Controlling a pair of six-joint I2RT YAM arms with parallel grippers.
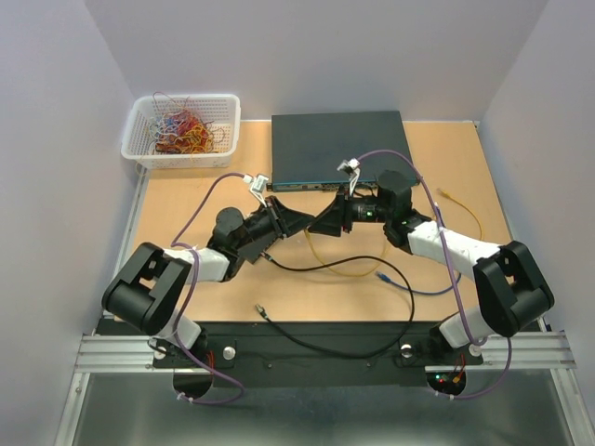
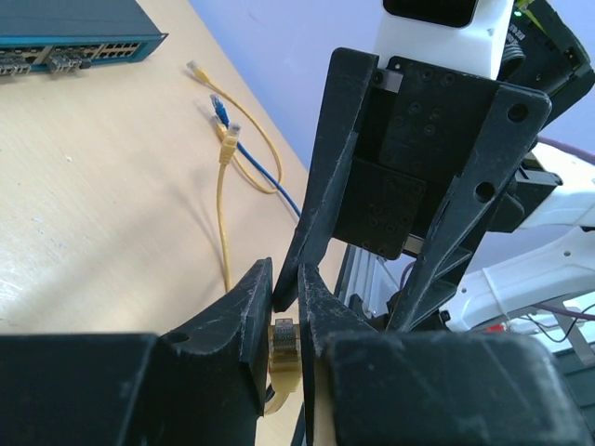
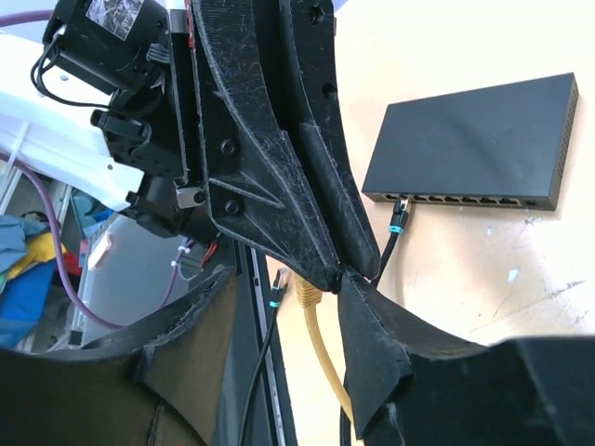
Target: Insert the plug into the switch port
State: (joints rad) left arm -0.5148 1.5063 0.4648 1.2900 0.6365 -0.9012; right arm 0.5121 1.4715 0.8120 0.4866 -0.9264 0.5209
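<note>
The dark switch (image 1: 339, 149) lies at the back of the table, its port row facing me (image 2: 74, 42); a black cable (image 3: 400, 216) is plugged into the smaller switch at the left. My left gripper (image 2: 284, 279) is shut on the yellow plug (image 2: 283, 336), with the contacts showing between the jaws. Both grippers meet tip to tip mid-table: left gripper (image 1: 302, 226), right gripper (image 1: 323, 225). My right gripper (image 3: 288, 279) has its jaws apart around the left gripper's tips. The yellow plug (image 3: 310, 299) hangs between them, and one right finger (image 3: 372, 344) touches the left gripper's tip.
A white basket (image 1: 181, 130) of coloured wires stands at the back left. Loose yellow (image 2: 228, 135) and blue (image 2: 218, 107) plugs lie on the table. A black cable (image 1: 316, 339) loops along the near edge, and a yellow cable (image 1: 456, 197) lies at the right.
</note>
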